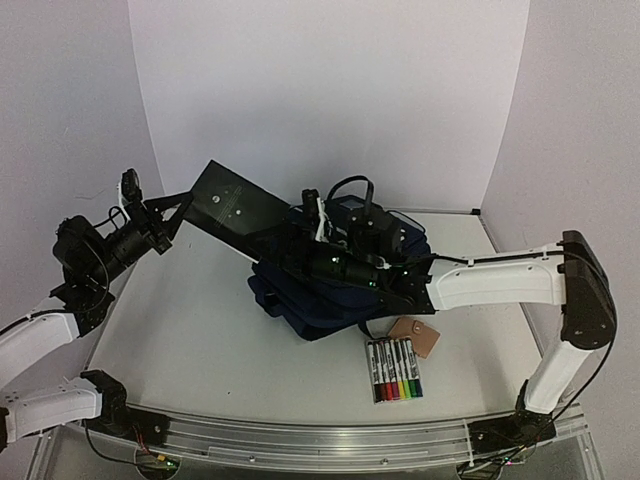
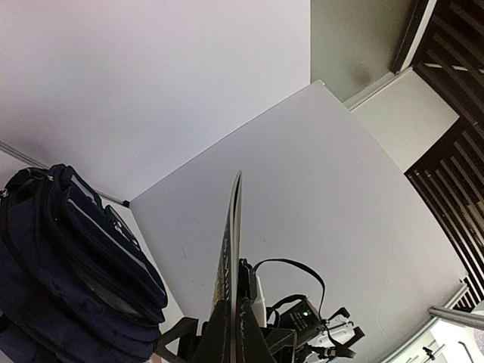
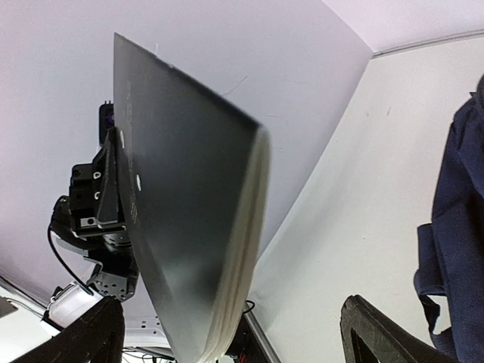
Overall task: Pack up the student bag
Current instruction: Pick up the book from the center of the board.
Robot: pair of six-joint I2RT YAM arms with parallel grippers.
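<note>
Student bag (image 1: 300,305) lies mid-surface, under the right arm's forearm, with its top toward the back wall. Left gripper (image 1: 168,217) has its jaws clamped on the far end of a thin black book (image 1: 240,208), which is held tilted above the surface (image 1: 190,330). Right gripper (image 1: 297,248) sits at the book's near end, jaws wide, one finger on each side of the book. Marker set (image 1: 393,370) and tan pouch (image 1: 416,336) lie just in front of the bag, toward its right end.

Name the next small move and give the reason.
Probably close the right gripper on the near end of the black book. Its open fingers straddle that end, the left gripper holds the far corner, and most of the book lies outside the student bag.
</note>
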